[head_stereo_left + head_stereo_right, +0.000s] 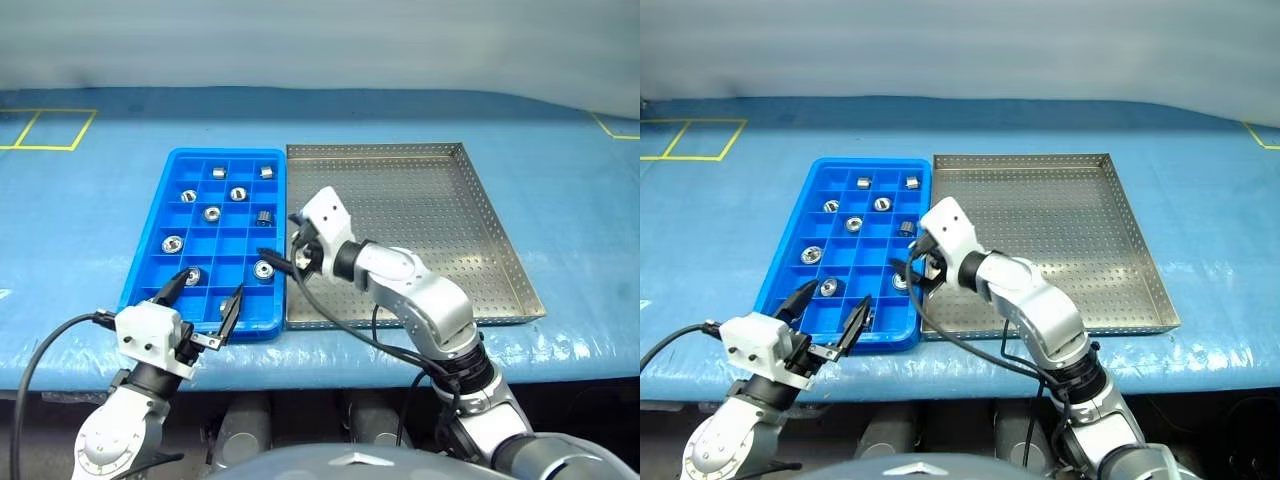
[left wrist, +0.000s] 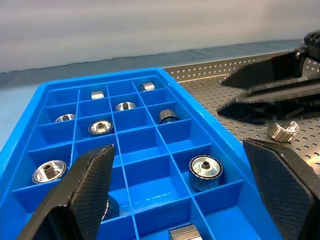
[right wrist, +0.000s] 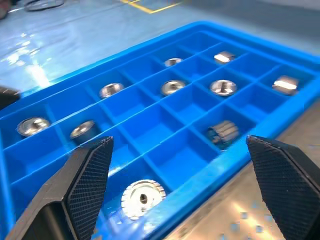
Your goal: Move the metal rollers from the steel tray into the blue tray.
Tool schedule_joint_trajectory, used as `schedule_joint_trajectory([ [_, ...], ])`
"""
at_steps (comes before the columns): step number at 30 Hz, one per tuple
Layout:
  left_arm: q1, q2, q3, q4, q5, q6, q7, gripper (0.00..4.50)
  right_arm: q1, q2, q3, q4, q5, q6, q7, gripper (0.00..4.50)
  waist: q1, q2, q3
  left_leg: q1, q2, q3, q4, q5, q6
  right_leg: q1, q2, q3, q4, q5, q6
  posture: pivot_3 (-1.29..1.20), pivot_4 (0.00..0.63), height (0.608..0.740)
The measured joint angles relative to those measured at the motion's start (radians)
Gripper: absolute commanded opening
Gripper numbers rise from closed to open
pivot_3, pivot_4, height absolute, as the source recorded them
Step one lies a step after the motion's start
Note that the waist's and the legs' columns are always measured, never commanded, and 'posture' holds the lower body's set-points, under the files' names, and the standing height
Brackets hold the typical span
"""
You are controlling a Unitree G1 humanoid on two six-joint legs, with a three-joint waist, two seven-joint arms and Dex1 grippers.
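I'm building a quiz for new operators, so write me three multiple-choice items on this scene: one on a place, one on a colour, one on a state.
1. Where does the steel tray lie relative to the blue tray?
A. On the robot's left
B. Stacked on top
C. On the robot's right

2. What colour is the tray with the square compartments?
A. Blue
B. Red
C. Green

3. How is the right gripper?
A. Shut on a roller
B. Open and empty
C. Shut on a tray's rim

Key:
1 C: the steel tray sits edge to edge on the right of the blue tray.
2 A: its walls and floor are bright blue.
3 B: the right gripper has its fingers spread with nothing between them.
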Motion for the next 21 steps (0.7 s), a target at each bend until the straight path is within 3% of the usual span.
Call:
schedule_joint_trajectory([
  [11, -0.060, 0.022, -0.012, 0.028, -0.012, 0.026, -0.031, 4.50, 0.088, -0.084, -0.112, 0.004, -0.043, 0.004, -0.077, 4.49, -0.028, 0.000, 0.000, 0.000, 0.000, 0.001, 0.000, 0.000, 0.000, 0.000, 0.000, 0.001, 0.001, 0.000, 0.000, 0.03, 0.150, 0.740],
  [21, -0.101, 0.039, -0.013, 0.033, -0.032, 0.051, -0.047, 4.50, 0.095, 0.011, -0.076, 0.189, -0.106, -0.029, -0.154, 4.49, -0.056, 0.001, 0.000, 0.001, 0.000, 0.000, 0.000, 0.000, 0.000, 0.001, 0.000, 0.001, 0.002, 0.001, 0.000, 0.06, 0.150, 0.740],
])
